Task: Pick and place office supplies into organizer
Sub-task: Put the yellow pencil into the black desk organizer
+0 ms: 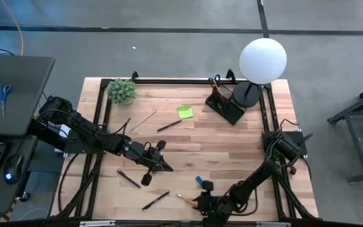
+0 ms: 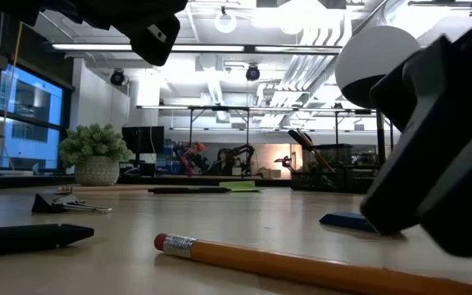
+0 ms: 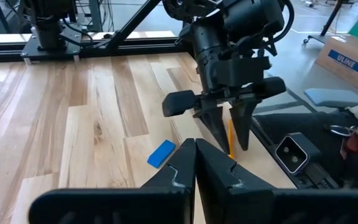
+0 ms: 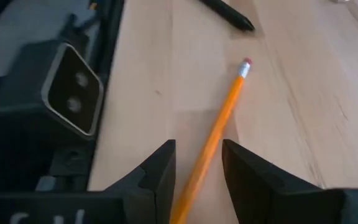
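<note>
Orange pencil, red-ended with a silver ferrule, lies on the wooden table at its near edge. The right gripper is down over it with its jaws parted, one finger on each side of the shaft; whether they touch it cannot be told. A small blue piece lies just beside this spot, and a black pen lies a little to the left.

At the far right of the table the black organizer stands next to the white globe lamp; several dark-handled items stand upright in its far compartments, too small to tell apart, and its near part looks bare. The lime-green sticky-note pad lies to its left, with a pen and a wooden pencil beyond that. A potted plant sits at the far left corner.

The left gripper hovers over the middle of the table, jaws clenched together on nothing.

A cardboard box off the table carries a blue label reading ULINE.
</note>
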